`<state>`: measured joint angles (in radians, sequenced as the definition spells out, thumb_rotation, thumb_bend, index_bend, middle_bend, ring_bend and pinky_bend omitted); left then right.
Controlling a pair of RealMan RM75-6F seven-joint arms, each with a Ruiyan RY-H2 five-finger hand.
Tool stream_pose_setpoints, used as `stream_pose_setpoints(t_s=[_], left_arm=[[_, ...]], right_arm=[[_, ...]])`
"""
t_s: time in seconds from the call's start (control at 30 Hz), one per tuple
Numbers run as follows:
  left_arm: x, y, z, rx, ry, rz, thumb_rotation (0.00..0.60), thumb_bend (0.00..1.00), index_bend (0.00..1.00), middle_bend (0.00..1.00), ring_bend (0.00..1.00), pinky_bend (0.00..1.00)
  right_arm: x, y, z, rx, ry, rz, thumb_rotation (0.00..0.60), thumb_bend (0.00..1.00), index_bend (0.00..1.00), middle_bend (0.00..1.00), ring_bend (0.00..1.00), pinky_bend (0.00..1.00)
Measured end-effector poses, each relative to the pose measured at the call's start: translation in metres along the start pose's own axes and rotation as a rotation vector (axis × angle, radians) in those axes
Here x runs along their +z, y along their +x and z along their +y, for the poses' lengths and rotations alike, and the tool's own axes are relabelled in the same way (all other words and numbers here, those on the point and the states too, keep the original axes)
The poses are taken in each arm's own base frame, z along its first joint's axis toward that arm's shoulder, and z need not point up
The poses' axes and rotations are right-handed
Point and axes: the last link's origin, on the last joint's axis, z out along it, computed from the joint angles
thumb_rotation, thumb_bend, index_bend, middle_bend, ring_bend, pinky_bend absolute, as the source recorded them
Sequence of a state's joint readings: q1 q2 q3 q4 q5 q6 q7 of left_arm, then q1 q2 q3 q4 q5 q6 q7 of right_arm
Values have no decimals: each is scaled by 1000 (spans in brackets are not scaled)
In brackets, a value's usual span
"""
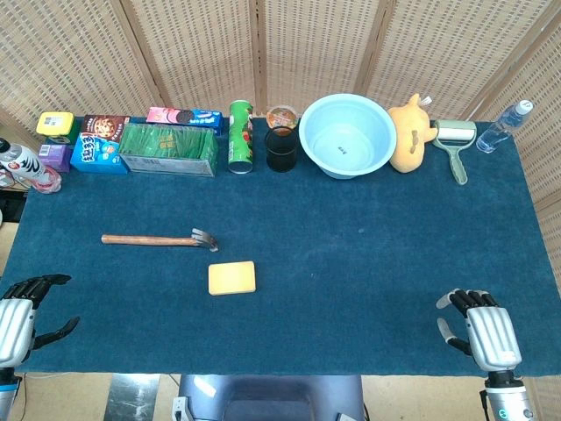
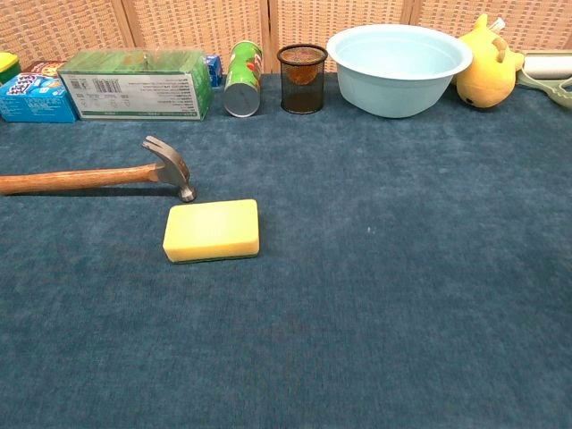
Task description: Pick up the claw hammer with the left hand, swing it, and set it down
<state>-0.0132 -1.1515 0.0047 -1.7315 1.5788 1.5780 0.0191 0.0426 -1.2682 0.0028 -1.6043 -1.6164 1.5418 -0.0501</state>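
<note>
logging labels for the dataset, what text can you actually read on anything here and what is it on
No text is sharp enough to quote.
Long green rectangular box: white barcode label, print too small to read.
Blue snack box: white lettering, blurred.
Pink and blue biscuit pack: unreadable.
Green cylindrical can: logo blurred.
Pale blue plastic basin: small dark mark inside, illegible.

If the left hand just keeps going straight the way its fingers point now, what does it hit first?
Probably nothing soon. The left hand points rightward along the blue cloth table's near edge, passing in front of the yellow rectangular sponge and wooden-handled claw hammer; depth is uncertain.
</note>
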Motion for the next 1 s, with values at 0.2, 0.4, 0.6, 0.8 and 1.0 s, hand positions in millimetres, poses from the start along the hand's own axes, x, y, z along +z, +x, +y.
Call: stream_pose_setpoints(t_s=[0.2,0.4,0.6,0.8,1.0], left_arm=[[4,-5,0,1,-5,-29,600,212,283,344,297,288],[17,0,-4,14,-31,-30,600,212,283,344,297,288],[50,2,-13,36,-59,-73,600,212,284,344,297,312],[94,-4,-20,79,-90,-152,600,230,284,344,296,325],[140,-18,-15,115,-137,-233,600,235,283,344,297,324]], right_arm=[[-1,-1,2,9,-6,2,600,382,469,456,416,316],[-7,1,4,18,-9,17,600,382,469,456,416,316],[-15,3,9,30,-27,29,600,380,469,456,416,316],[-23,5,15,37,-52,41,600,381,469,456,416,316],[-31,8,21,40,-84,59,600,382,469,456,416,316]])
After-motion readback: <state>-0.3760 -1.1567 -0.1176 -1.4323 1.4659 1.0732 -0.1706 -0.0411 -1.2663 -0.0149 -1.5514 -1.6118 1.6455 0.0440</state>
